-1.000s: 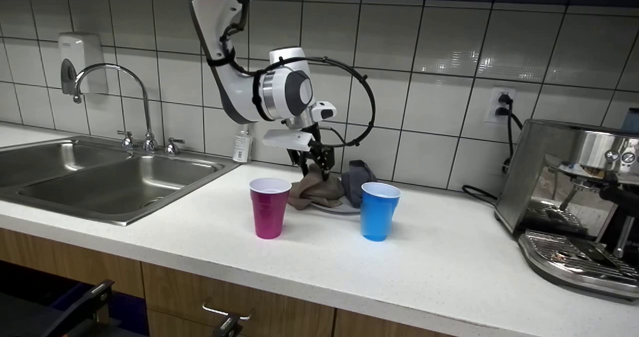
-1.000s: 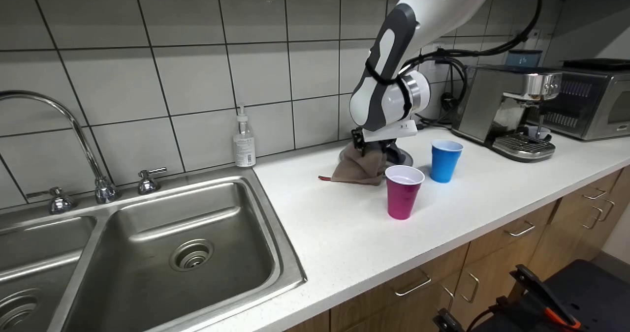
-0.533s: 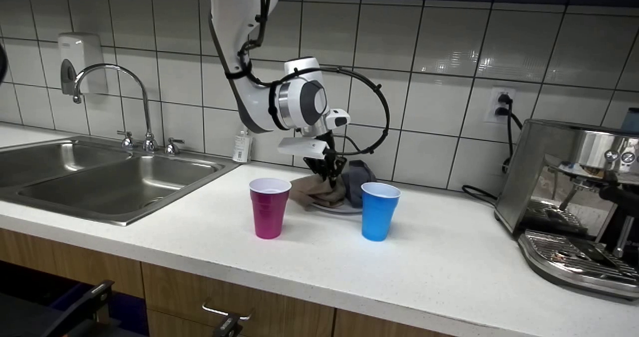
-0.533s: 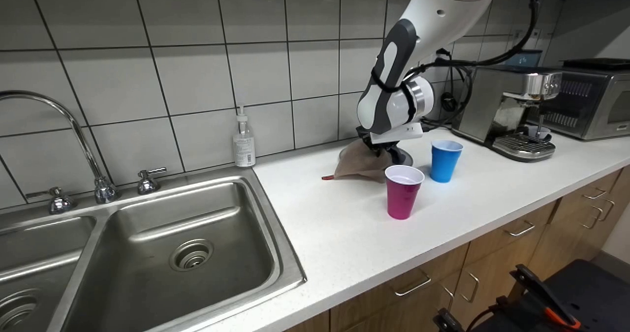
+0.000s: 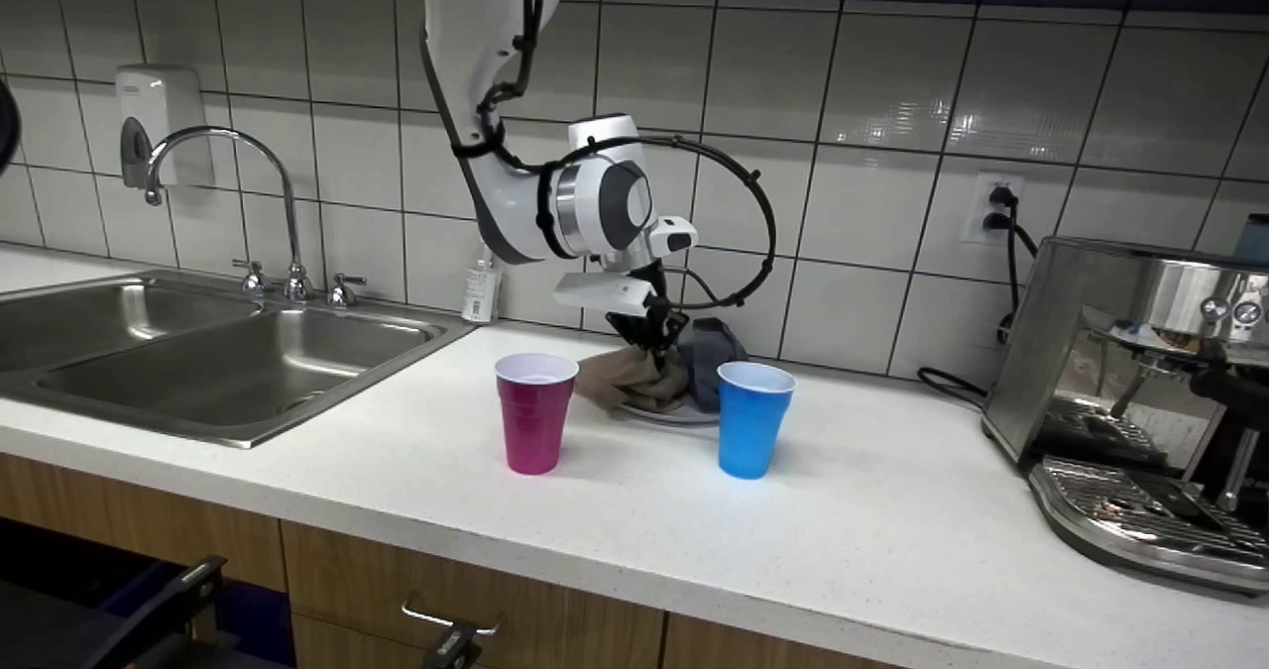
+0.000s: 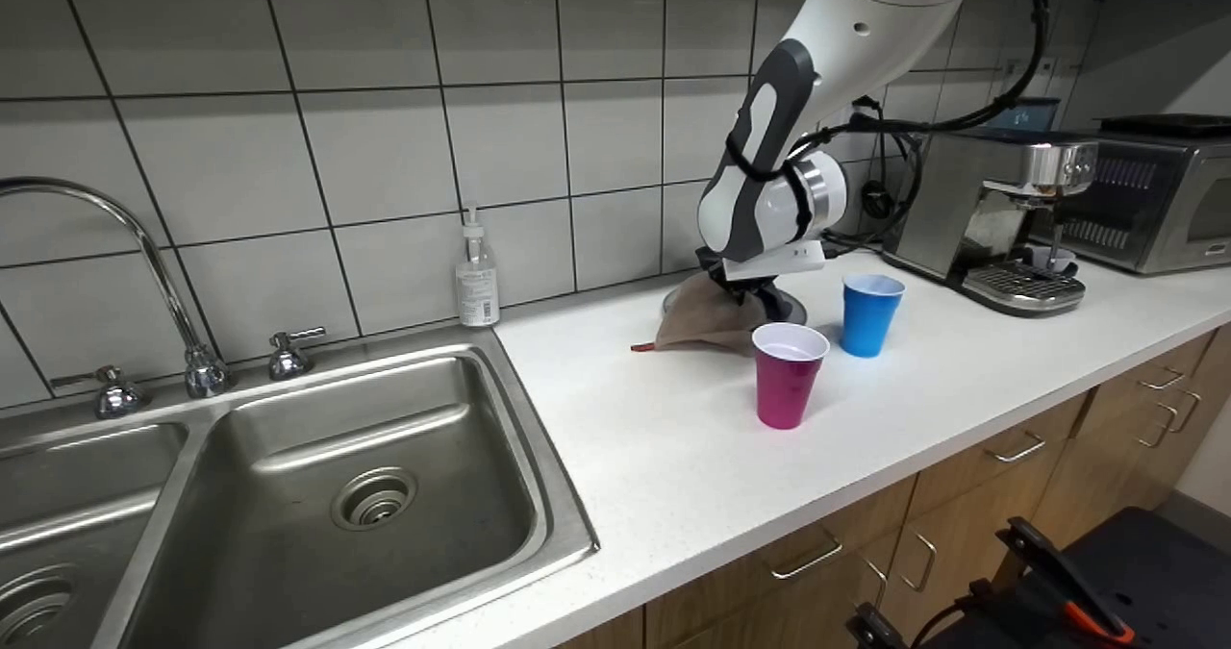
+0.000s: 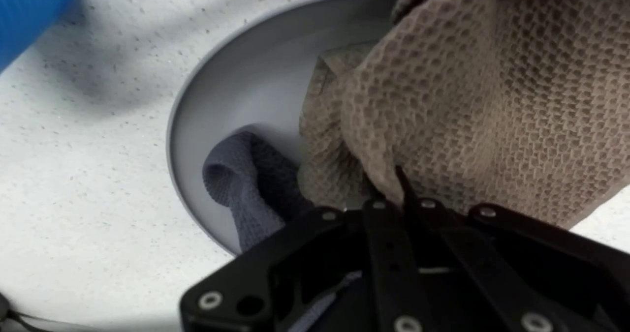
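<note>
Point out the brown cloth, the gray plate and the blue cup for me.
Brown cloth (image 7: 482, 105): wrist view, on its textured middle.
Gray plate (image 7: 251, 88): wrist view, on its bare inner surface.
Blue cup (image 5: 751, 429): in an exterior view, on its side below the rim.

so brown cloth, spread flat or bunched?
Bunched: in the wrist view, the brown cloth lies in folds over part of the gray plate, one fold pinched in the gripper.
</note>
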{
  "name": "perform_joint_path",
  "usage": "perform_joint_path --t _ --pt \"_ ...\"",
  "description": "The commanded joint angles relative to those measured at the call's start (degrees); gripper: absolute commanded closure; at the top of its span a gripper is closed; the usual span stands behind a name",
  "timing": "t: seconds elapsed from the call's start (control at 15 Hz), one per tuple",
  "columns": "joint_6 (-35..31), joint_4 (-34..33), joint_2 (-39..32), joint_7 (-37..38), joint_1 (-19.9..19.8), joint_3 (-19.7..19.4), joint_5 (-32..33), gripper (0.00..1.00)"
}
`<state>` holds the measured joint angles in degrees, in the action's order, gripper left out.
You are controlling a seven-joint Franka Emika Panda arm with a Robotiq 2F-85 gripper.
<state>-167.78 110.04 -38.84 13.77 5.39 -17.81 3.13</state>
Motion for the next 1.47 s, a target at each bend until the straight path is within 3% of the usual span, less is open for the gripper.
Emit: perform_joint_path --t 0.0,0.87,1.4 --pt "-0.3 3.1 5.0 -3.7 -3.4 3.7 -0.5 0.99" --pt "-1.3 18.8 24.1 -15.1 -12.2 15.7 -5.2 0.99" --pt "-0.8 25.9 32.4 -23.6 -13.1 20.3 -12.2 0.99"
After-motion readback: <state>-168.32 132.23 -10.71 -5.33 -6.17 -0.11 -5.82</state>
